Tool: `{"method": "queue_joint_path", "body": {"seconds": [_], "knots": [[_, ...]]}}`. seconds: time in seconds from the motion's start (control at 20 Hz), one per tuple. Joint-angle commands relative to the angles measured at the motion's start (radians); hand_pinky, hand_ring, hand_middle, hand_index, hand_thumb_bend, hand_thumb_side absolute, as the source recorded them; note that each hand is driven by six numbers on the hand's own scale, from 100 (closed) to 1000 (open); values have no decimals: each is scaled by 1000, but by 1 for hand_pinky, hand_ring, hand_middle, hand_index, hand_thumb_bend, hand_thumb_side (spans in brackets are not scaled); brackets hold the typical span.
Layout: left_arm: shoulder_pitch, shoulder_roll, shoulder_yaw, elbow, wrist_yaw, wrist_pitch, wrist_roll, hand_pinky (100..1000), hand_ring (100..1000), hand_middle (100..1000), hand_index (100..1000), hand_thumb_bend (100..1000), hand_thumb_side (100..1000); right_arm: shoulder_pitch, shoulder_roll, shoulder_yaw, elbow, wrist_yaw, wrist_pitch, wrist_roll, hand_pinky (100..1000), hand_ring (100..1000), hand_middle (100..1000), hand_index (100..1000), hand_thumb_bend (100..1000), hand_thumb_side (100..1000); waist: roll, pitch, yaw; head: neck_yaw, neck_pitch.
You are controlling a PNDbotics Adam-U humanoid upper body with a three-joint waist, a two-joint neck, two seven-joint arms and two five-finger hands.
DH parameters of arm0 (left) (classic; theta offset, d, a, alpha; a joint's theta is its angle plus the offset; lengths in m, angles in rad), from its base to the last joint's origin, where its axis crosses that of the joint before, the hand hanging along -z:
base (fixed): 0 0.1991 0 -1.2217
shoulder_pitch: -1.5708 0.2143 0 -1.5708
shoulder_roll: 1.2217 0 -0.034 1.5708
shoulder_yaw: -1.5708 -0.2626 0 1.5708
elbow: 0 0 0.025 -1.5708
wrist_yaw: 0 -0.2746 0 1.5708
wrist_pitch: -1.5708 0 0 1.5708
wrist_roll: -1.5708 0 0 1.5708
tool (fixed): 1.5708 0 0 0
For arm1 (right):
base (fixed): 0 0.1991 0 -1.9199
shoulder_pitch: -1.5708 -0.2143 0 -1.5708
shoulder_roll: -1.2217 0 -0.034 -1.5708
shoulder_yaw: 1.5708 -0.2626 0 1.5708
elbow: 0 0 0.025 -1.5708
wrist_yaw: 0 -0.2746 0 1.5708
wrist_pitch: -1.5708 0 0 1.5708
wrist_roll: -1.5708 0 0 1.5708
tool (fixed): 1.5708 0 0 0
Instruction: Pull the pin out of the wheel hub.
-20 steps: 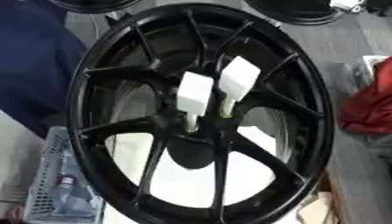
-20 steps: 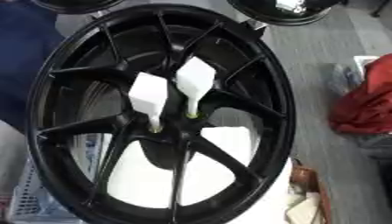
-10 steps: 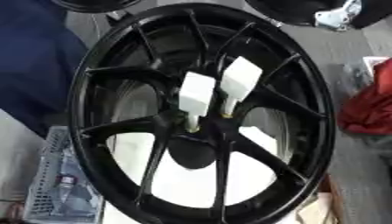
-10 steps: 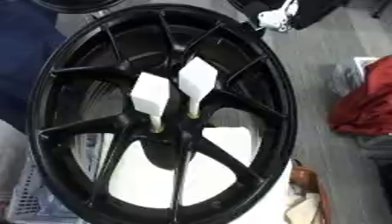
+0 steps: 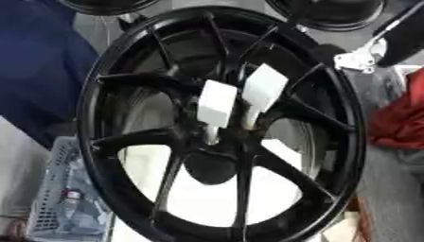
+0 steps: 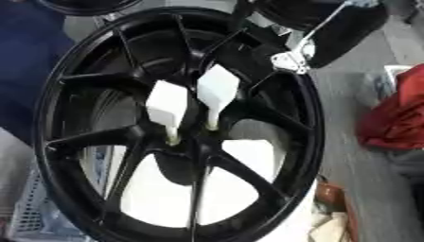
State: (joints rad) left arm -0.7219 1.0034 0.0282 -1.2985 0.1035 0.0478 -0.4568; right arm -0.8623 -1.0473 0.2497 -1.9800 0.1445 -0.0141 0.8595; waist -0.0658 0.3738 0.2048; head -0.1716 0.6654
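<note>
Right hand (image 5: 364,57) is showing at the upper right of the left eye view as a black limb ending in a small silver metal bracket. It is hanging just over the upper right rim of the wheel hub (image 5: 108,94). Whether its fingers are curled or straight cannot be told, and it is grasping nothing visible. It is lying well apart from both pins.

The wheel hub is standing tilted and filling most of the view. It is a glossy black ring with slim, paired spokes running in to a dark oval centre bore (image 5: 211,165). Light is glancing off the spoke edges.

Two pins are sitting in the hub just above the bore, side by side, both seated.
- The left pin (image 5: 217,104) is carrying a flat, white, roughly rectangular head on a thin pale stem, which is entering the hub at its lower end.
- The right pin (image 5: 265,87) is carrying a similar flat white head, turned slightly aslant, with its pale stem entering the hub just beside the first.

A white surface (image 5: 207,203) is showing through the lower spoke gaps. Dark blue cloth (image 5: 37,71) is lying to the left, crumpled red cloth (image 5: 401,118) to the right, and a grey mesh basket (image 5: 58,198) at the lower left.
</note>
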Motion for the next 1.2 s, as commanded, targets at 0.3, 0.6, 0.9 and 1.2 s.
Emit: {"method": "queue_joint_path", "body": {"seconds": [0.3, 0.6, 0.9, 1.2], "knots": [[-16, 27, 4, -4, -4, -1, -5, 731, 689, 680, 774, 303, 802, -22, -32, 20, -19, -3, -32, 2, 874, 865, 798, 838, 224, 239, 2, -20, 7, -5, -7], [-14, 26, 4, -3, -4, 0, -6, 732, 690, 680, 774, 300, 804, -38, -16, 52, 8, 6, -43, -6, 876, 868, 800, 839, 220, 210, -1, -17, 13, -7, -10], [-12, 25, 7, -4, -2, 0, -2, 732, 690, 680, 773, 297, 805, -46, -5, 69, 35, 19, -55, -5, 876, 869, 801, 838, 225, 199, -5, -5, 18, -8, -11], [-8, 22, 9, -5, -3, 1, 1, 732, 690, 681, 773, 294, 806, -50, 2, 74, 42, 20, -64, -12, 877, 870, 810, 846, 249, 166, -8, 14, 24, -8, -15]]}}
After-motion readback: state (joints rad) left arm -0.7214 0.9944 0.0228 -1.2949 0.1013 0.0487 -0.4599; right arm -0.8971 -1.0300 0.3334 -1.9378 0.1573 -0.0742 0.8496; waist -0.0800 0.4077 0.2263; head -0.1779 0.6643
